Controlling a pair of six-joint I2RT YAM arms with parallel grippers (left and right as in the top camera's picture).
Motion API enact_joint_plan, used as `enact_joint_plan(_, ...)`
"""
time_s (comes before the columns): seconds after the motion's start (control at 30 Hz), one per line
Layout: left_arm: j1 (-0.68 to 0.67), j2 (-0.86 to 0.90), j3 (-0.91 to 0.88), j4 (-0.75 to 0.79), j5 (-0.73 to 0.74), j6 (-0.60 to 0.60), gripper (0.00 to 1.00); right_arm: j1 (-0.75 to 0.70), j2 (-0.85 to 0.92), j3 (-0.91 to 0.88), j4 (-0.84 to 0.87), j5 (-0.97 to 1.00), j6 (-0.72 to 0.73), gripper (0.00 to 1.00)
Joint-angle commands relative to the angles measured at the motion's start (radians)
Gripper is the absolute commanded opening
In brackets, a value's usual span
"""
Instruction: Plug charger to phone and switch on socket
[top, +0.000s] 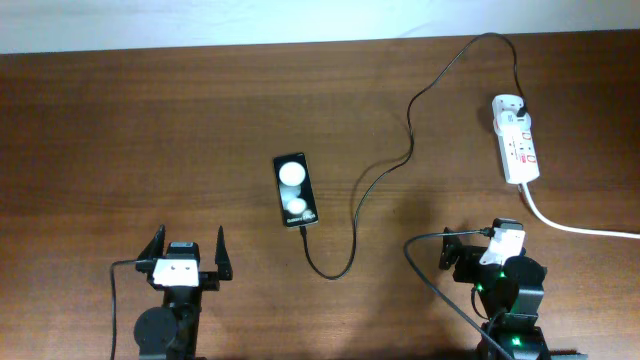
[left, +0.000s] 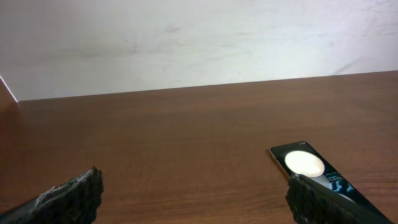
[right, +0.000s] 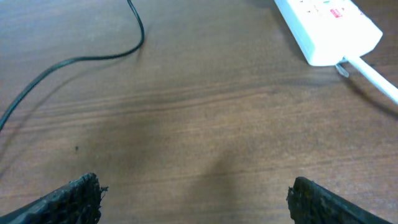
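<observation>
Charger tip is lying at phone near end, ahead-right of open left gripper; open right gripper is sitting farther.

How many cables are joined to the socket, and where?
2. The black charger is plugged in at the far end of the socket. The white cord leaves its near end and runs off to the right. None seems hidden.
</observation>
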Motion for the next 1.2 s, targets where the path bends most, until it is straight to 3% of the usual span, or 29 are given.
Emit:
enact_joint_plan(0.0,-0.005,-0.006,-0.003,-0.005,-0.007,0.01,0.99,0.01,-0.117,-0.005,-0.073,-0.007,-0.003,0.99)
enact_joint_plan(0.2,-0.005,-0.006,-0.003,-0.005,-0.007,0.01,0.99,0.089,-0.228,-0.005,-0.076,0.014,0.005,0.99)
enact_joint_plan(0.43,-0.005,-0.006,-0.003,-0.005,-0.007,0.01,0.99,0.21,-0.493,-0.005,-0.079,0.034,-0.023,0.99)
enact_joint_plan(1.17,-0.005,-0.006,-0.003,-0.005,-0.007,0.01,0.99,0.198,-0.531,-0.005,-0.076,0.032,-0.03,0.99)
